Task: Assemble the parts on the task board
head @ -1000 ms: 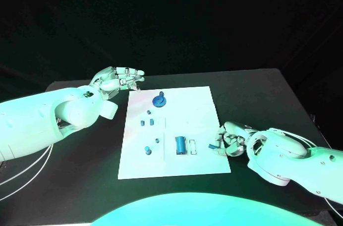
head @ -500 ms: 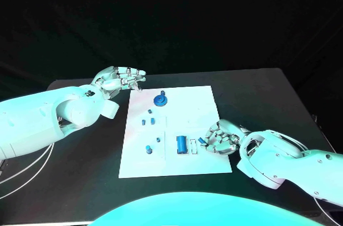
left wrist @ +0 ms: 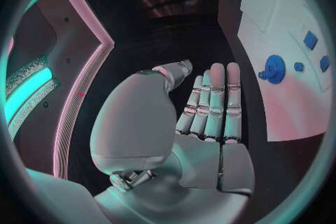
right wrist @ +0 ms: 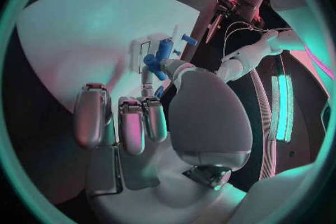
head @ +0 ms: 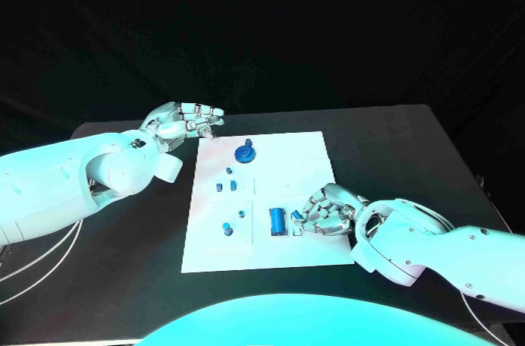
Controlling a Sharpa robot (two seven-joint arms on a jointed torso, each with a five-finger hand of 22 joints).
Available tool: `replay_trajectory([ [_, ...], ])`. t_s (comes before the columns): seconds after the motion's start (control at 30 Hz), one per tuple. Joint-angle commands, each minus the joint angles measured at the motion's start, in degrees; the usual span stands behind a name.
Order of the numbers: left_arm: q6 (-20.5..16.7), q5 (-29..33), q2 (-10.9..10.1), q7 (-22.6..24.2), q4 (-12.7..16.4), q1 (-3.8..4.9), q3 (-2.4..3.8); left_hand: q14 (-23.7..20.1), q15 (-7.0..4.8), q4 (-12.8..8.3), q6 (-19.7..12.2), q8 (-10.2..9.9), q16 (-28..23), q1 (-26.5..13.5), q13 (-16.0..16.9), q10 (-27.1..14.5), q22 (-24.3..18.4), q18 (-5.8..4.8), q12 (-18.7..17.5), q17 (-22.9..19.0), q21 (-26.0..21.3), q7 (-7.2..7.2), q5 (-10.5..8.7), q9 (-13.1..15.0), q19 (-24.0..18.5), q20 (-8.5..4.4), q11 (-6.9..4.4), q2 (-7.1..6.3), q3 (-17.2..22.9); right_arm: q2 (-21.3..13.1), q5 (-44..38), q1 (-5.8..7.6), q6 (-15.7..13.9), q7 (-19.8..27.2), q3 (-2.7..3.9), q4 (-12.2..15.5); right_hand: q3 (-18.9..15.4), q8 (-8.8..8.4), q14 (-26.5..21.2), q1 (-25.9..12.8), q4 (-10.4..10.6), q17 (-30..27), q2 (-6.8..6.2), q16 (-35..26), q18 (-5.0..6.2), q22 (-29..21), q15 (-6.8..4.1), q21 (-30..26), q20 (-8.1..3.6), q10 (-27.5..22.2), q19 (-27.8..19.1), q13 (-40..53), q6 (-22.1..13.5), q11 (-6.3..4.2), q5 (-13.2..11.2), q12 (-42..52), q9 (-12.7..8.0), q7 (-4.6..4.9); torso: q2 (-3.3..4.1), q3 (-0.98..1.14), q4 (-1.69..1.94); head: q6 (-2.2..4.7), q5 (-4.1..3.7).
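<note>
the right hand (head: 328, 209) pinches a small blue part (right wrist: 155, 63) over the task board's (head: 306, 164) near right side. the left hand (head: 180, 121), fingers loosely apart and holding nothing, hovers above the tabletop (head: 416, 149) off the board's far left corner.

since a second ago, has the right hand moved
Yes. The right hand, pinching a small blue part, has slid further onto the white board, toward the long blue piece.

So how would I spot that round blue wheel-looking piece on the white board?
Find the white task board in the middle of the black table. Near its far edge, close to the left hand, lies the round blue gear-like part. It is the widest, roundest piece; the other blue parts are a large cylinder and small pegs or blocks.
</note>
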Motion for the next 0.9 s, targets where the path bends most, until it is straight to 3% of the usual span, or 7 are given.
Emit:
replay_trajectory([
  [0.03, 0.65, -0.28, 0.05, 0.23, 0.20, 0.03, 0.03, -0.46, 0.01, 0.10, -0.40, 0.39, 0.26, 0.00, -0.09, -0.37, -0.05, 0.72, 0.36, -0.06, -0.32, 0.96, 0.15, -0.10, 0.49, 0.11, 0.06, 0.00, 0.20, 0.44, 0.08, -0.17, 2.12, -0.30, -0.04, -0.52, 4.35, 0.29, 5.74, -0.86, -4.73, 14.00, -0.04, 0.12, -0.48, 11.10, -0.51, -0.12, -0.23, 4.16, 2.19, 12.35, 0.18, -0.32, 0.15, 0.04, 0.06, -0.52, -0.01, 0.05, 0.06, 0.00, -0.11],
  [0.33, 0.90, -0.28, 0.06, 0.16, 0.26, 0.03, 0.03, -0.46, 0.01, 0.10, -0.40, 0.39, 0.26, 0.00, -0.09, -0.37, -0.05, 0.72, 0.36, -0.06, -0.32, 0.96, 0.15, -0.10, 0.49, 0.11, 0.06, 0.00, 0.20, 1.48, -3.41, -0.28, 1.80, -1.87, -0.07, -1.90, 3.67, 0.49, 5.78, -2.70, -3.92, 14.17, 0.06, 0.18, -0.54, 11.20, -0.59, 0.34, -0.27, 4.68, 2.29, 13.09, 0.81, -0.45, -0.23, 1.09, 0.07, -0.70, 0.03, 0.06, 0.02, 0.00, -0.13],
  [0.9, 1.31, -0.28, 0.00, -0.01, 0.30, 0.03, 0.03, -0.47, 0.05, 0.24, -0.42, 0.43, 0.28, -0.15, -0.11, -0.42, -0.08, 0.71, 0.43, -0.08, -0.40, 0.99, 0.13, -0.11, 0.53, 0.12, 0.10, -0.01, 0.21, 2.77, -5.67, -0.84, 4.39, -3.93, -0.08, -3.23, 2.63, 0.87, 5.81, -5.04, -2.46, 14.31, -0.03, 0.24, -0.56, 11.21, -0.78, 0.45, -0.43, 4.87, 2.31, 13.38, 1.67, -0.68, -1.63, 1.46, -0.01, -0.98, 0.01, 0.12, -0.02, 0.00, -0.18],
])
